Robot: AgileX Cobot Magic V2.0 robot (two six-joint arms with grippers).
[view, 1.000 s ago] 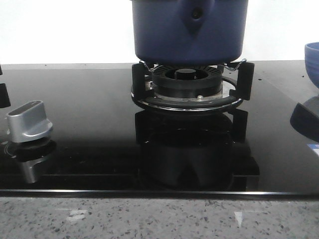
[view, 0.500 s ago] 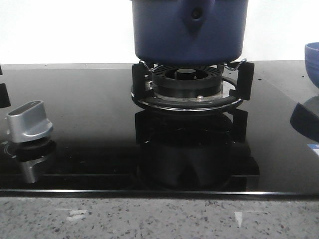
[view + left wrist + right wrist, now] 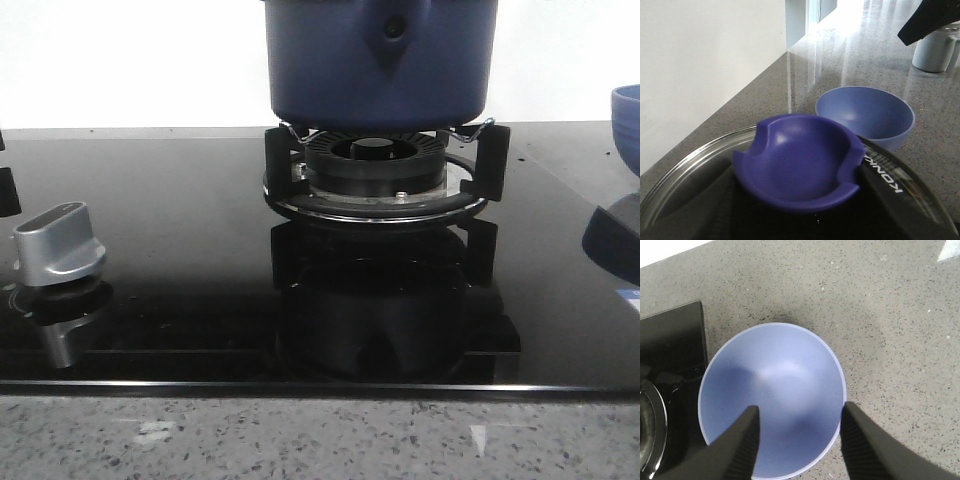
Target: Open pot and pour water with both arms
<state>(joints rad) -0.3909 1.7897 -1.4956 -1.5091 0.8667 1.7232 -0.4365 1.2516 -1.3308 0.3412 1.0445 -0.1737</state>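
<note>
- Looking forward over the glossy black glass cooktop [image 3: 170, 200], I see the large dark navy-blue round pot [image 3: 380, 70] sitting on the black burner grate [image 3: 375, 185], its teardrop handle mount facing me.
- A silver control knob [image 3: 58, 243] stands near the cooktop's left front, well apart from the burner.
- My left wrist camera looks down on a glass lid [image 3: 695, 170] with a purple scooped knob [image 3: 800, 162] at its middle; the left fingers are on either side of the knob.
- My right gripper [image 3: 797, 442] hangs over the light-blue rounded bowl [image 3: 772, 390] on the speckled grey stone counter [image 3: 880, 315], fingers spread apart and empty.
- That bowl sits just beside the cooktop's edge.
</note>
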